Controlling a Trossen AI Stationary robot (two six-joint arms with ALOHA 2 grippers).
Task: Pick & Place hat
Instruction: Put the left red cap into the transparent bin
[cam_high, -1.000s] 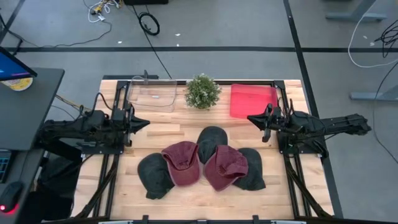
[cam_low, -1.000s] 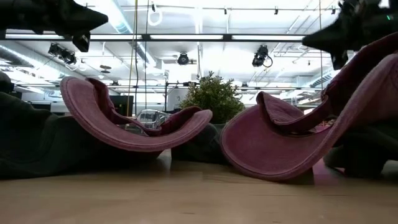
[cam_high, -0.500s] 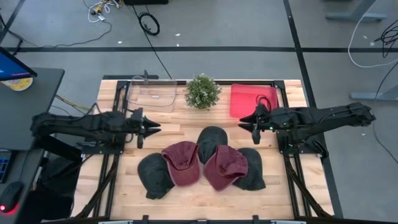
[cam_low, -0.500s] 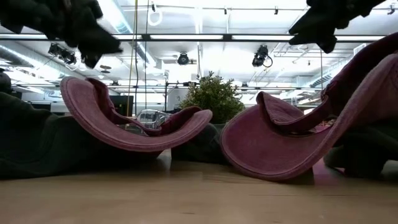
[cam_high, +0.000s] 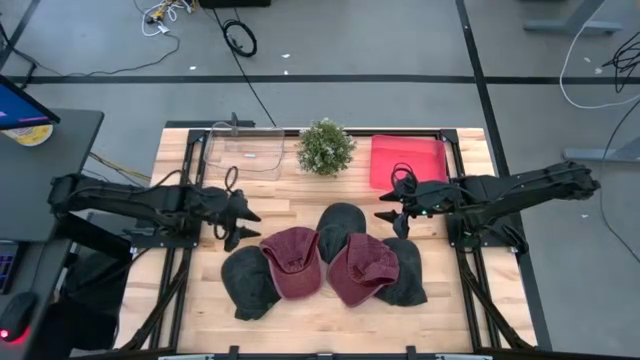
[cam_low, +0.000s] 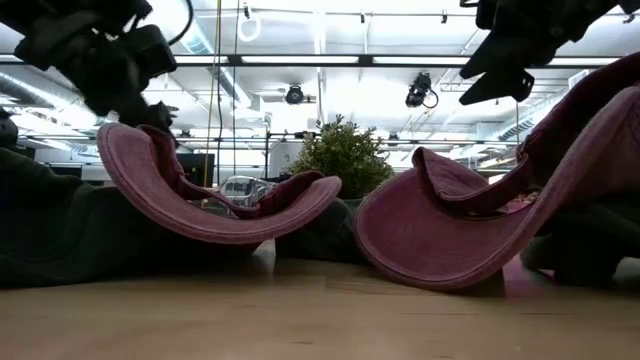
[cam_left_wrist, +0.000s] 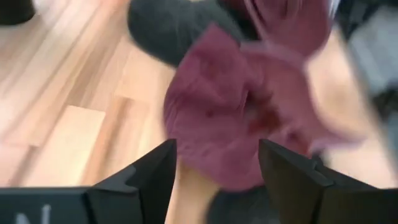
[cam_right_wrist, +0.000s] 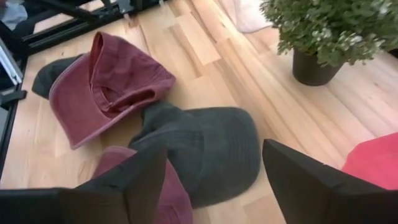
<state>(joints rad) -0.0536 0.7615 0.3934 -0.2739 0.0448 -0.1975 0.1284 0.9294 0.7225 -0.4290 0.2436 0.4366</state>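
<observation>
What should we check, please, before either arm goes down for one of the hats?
1. Left gripper open: ok, fingers apart in its wrist view.
2. Right gripper open: ok, fingers apart in its wrist view.
3. Left gripper lined up on a hat: ok, the left maroon hat lies just ahead of it.
4. Right gripper lined up on a hat: ok, the dark grey hat sits between its fingers in its wrist view.
5. Hats separated: not ok, the five hats overlap in one pile.
6. Drop places free: the red tray looks bare; the clear bin cannot tell.
</observation>
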